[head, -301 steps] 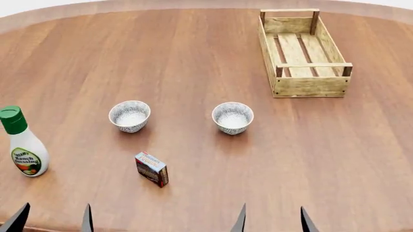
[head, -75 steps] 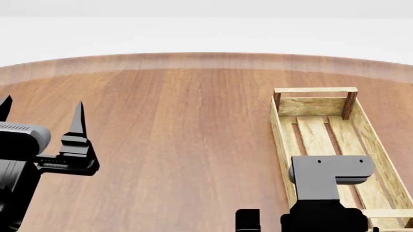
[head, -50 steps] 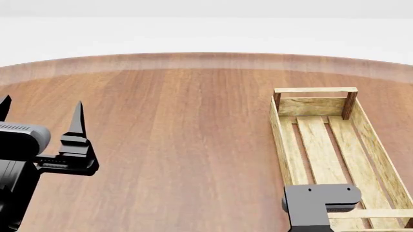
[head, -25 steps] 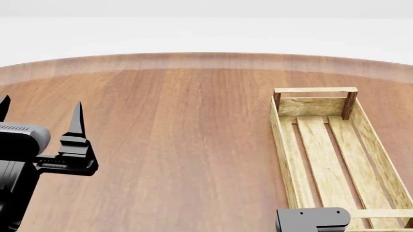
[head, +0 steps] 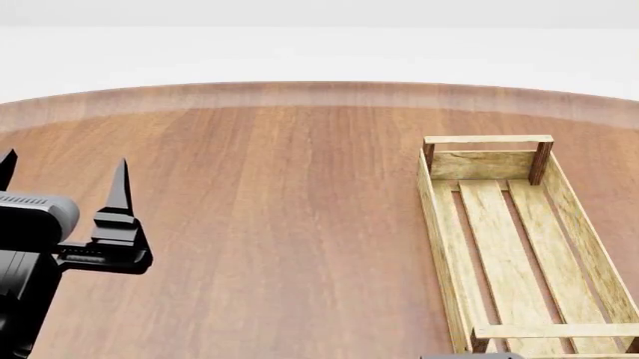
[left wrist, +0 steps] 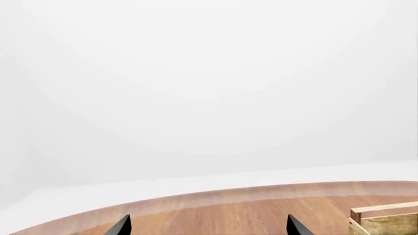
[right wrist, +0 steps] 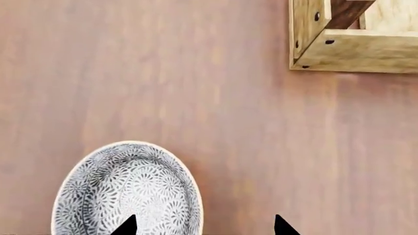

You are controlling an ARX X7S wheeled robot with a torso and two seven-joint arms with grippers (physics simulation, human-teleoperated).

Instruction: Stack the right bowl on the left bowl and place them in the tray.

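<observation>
A grey-white patterned bowl sits on the table close to a corner of the tray; by that closeness I take it for the right bowl. My right gripper hangs open over it, one fingertip above the bowl's inside and the other above bare table, with the rim between them. The tray, a light-wood crate, lies empty at the right of the head view. My left gripper is open and raised at the far left, holding nothing. The left bowl is out of view.
The round wooden table's far edge curves across the head view. A corner of the crate shows in the left wrist view. Only a sliver of my right arm shows at the bottom edge of the head view.
My right arm has sunk steadily down out of the head view beside the tray's near end. The left gripper has stayed where it was. Six seconds ago the head looked lower and showed both bowls.
</observation>
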